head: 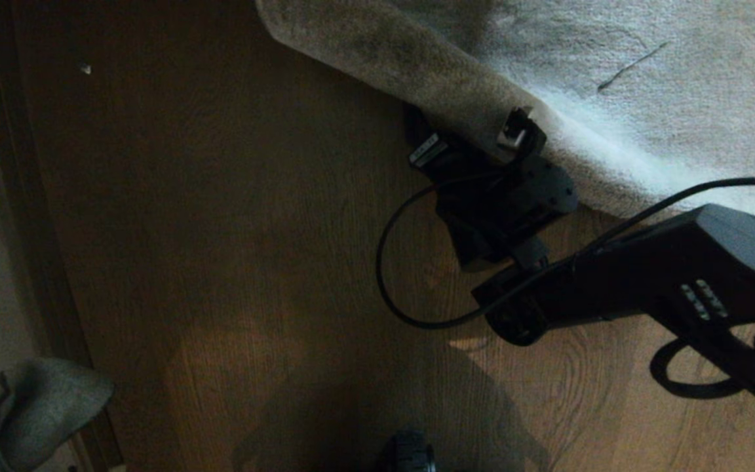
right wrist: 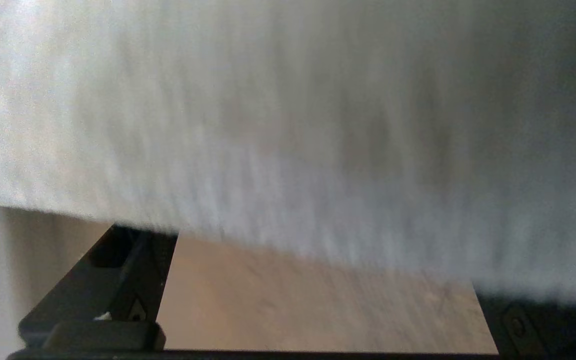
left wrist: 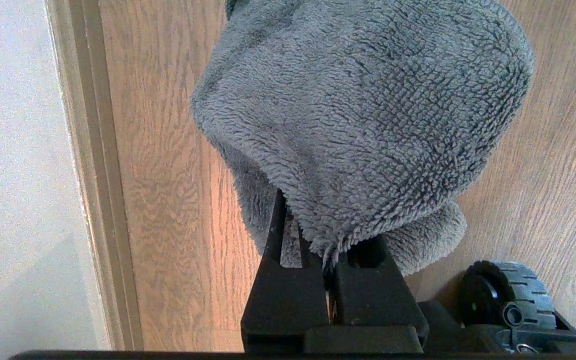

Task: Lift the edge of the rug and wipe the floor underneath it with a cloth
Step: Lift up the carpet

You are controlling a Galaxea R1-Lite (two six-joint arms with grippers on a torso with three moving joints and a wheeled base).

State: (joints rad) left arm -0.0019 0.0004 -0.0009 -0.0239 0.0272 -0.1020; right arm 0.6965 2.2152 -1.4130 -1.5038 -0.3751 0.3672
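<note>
- Across the upper right of my head view lies the large light grey short-pile rug [head: 646,78]; its straight border, the rug edge [head: 456,98], runs diagonally over the floor and looks slightly raised, with shadow beneath.
- Under and around it spreads the floor [head: 220,229], brown wooden boards with dark wavy grain and a slight gloss; the strip I must wipe sits just beneath that border.
- My right gripper [head: 476,147], black with its jaws spread wide, is right at the rug edge. Both fingers seem to reach under the border, but I cannot tell whether either touches. Nothing is held yet.
- My left gripper [left wrist: 330,270] is held up at my left, near the pale skirting board [left wrist: 98,175], clamped tight on the cloth [left wrist: 363,115], a small plush grey microfibre piece that drapes over its fingers.
- To do this step well, I judge I should push the right jaws fully onto the border so both pile and backing sit deep between the fingers, close firmly, then lift gently and fold back, leaving the cloth room to reach underneath.
</note>
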